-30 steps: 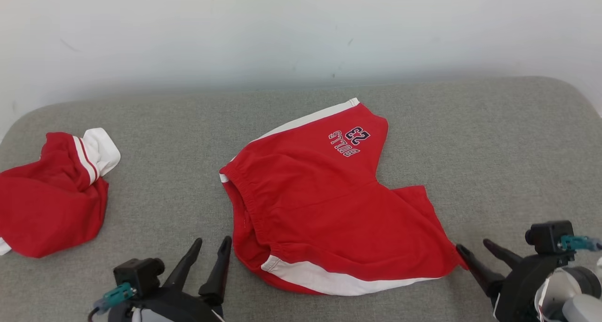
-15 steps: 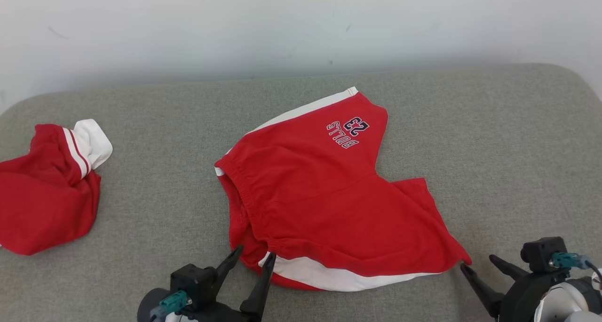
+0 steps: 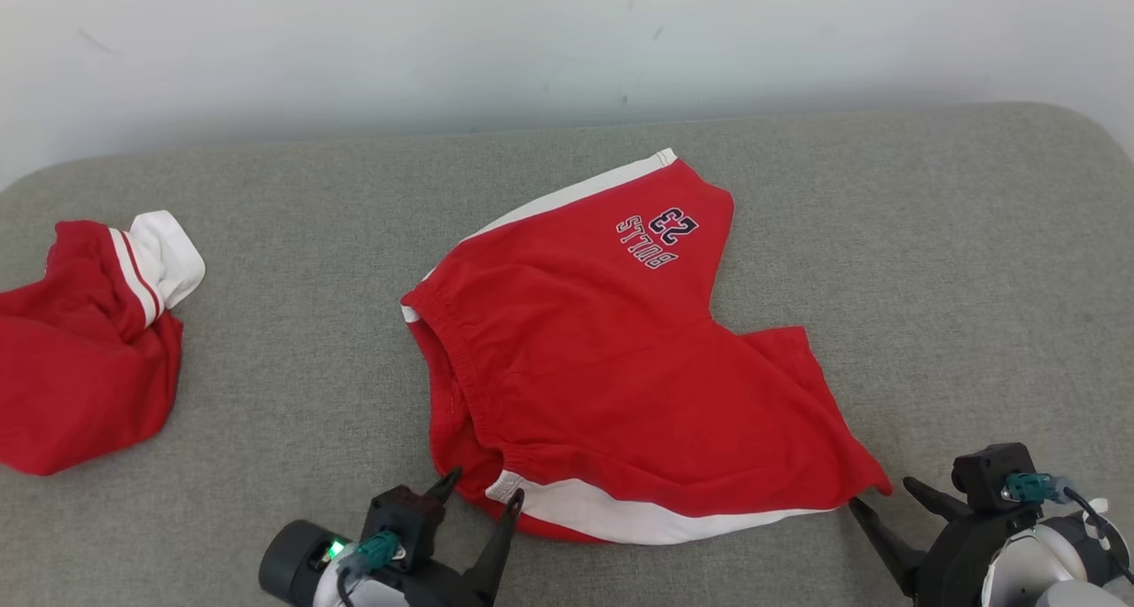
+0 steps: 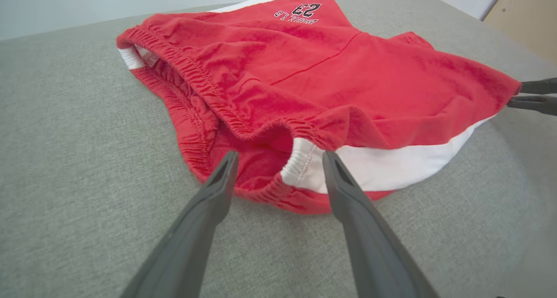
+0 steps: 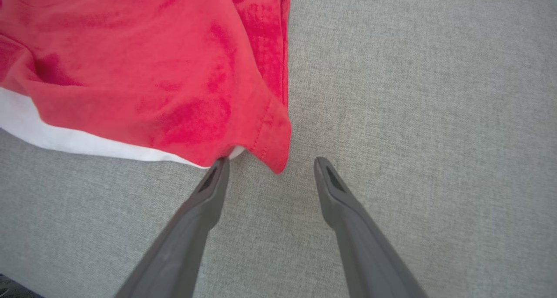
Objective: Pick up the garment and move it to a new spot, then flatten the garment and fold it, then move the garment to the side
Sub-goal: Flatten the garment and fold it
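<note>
While spread, garment [image 3: 620, 368] red, white-striped | left hand [image 3: 487, 483] agape | right hand [image 3: 881, 492] agape

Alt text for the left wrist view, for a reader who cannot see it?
The left gripper, open, has its two dark fingers either side of the near waistband corner of red shorts with a white side stripe, lying on a grey fabric surface. At the right edge, the right gripper points at the shorts' hem corner.
</note>
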Available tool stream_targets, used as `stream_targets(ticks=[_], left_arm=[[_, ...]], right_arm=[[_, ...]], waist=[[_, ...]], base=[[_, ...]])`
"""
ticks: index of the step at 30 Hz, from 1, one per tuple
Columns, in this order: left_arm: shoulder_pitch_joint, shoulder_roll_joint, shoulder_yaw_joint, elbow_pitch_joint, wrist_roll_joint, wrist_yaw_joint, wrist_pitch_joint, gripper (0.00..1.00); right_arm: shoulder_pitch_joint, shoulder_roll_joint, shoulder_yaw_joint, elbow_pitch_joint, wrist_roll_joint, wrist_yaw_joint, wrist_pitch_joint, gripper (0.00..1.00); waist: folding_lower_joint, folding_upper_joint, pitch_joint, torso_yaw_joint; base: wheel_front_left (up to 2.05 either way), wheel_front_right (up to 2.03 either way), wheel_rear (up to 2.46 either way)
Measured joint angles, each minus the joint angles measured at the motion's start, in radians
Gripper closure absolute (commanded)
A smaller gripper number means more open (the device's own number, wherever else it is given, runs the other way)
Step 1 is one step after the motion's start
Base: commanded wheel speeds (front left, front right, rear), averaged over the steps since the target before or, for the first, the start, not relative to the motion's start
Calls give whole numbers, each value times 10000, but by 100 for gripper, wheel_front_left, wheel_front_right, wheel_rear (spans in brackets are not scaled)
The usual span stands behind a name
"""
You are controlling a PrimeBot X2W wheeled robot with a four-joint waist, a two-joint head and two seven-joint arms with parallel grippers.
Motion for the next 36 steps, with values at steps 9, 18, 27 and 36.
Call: stream_targets(ticks=[9,18,27,36], left_arm=[[-493,-10,-577,272,656,-13,420,0],[-678,-111,-594,825,617,-73,558,100],[-629,-123,-153,821,360,-52,320,100],[-582,-19,113,784,261,23,176,100]], right_arm=[[-198,69,140,167,-178,-12,100,0],[-427,278,439,550,-357,-12,307,100],[-575,380,77,629,-130,15,65,100],[-542,213,-38,633,23,146,-48,100]], waist=[[0,0,80,21],[0,0,47,3],[0,0,62,-7],[-1,0,69,-61]], base=[[0,0,0],[0,0,0],[0,0,0],[0,0,0]])
